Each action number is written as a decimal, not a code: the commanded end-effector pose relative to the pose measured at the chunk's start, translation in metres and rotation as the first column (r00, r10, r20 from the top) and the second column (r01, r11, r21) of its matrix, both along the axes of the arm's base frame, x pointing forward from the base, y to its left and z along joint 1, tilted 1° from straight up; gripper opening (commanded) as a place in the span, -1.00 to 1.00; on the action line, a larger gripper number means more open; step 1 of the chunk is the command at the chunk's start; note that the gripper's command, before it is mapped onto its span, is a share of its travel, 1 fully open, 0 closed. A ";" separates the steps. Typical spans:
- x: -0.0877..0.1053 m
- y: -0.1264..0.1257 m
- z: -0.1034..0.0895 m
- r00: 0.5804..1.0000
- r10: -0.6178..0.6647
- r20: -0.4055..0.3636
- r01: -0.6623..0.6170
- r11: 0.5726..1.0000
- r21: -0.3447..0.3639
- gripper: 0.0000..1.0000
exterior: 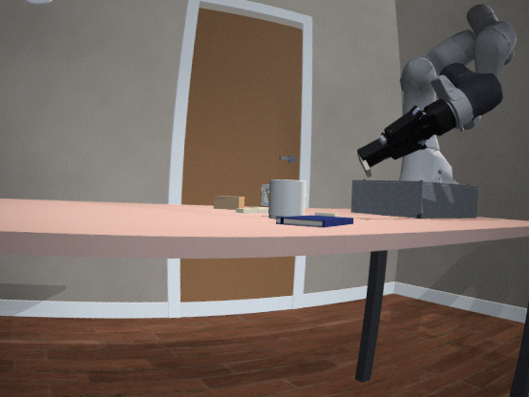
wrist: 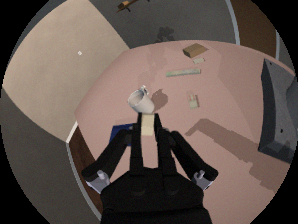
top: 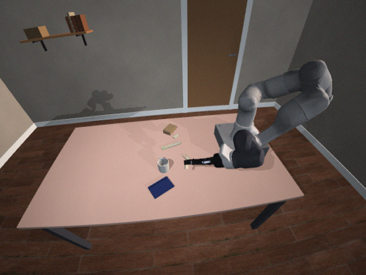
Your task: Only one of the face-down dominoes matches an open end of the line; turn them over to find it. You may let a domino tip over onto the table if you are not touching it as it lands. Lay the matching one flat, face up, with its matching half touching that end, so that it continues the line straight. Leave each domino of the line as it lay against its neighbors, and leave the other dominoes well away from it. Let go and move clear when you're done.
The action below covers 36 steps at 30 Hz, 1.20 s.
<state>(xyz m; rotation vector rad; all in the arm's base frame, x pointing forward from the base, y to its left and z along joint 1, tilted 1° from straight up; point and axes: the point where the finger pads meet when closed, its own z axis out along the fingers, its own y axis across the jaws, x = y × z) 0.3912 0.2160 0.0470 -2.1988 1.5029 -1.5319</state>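
One pincer (top: 185,162) (exterior: 364,159) (wrist: 147,118) is clamping one pale domino (top: 186,166) (exterior: 365,167) (wrist: 148,126) above the bench (top: 99,185) (exterior: 119,221) (wrist: 220,120), tilting; one line of dominoes (top: 171,145) (wrist: 183,73) is lying beyond one mug (top: 163,165) (exterior: 286,198) (wrist: 141,101); one small domino (top: 176,136) (wrist: 199,60) is resting between that line and one tan block (top: 170,129) (exterior: 228,202) (wrist: 195,50); one blue book (top: 161,187) (exterior: 329,221) (wrist: 121,134) is lying near the mug; the count of pieces at the remaining spot is staying unclear.

The top view looks steeply down from well above the table (top: 109,188) (exterior: 119,226) (wrist: 225,130); the exterior view sits nearer, almost level with its edge, facing the door (top: 216,53) (exterior: 241,110), which both share. The wrist view looks outward along the gripper (top: 185,162) (exterior: 364,161) (wrist: 147,118), close behind its fingers.
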 end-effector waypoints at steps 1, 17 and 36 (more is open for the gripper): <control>-0.001 0.000 -0.001 0.989 0.146 0.017 -0.142 0.979 -0.148 -0.56; -0.001 0.000 -0.001 0.774 0.625 -0.099 -0.526 0.548 -0.651 -0.56; -0.001 0.000 -0.013 0.774 0.626 -0.098 -0.525 0.548 -0.651 -0.56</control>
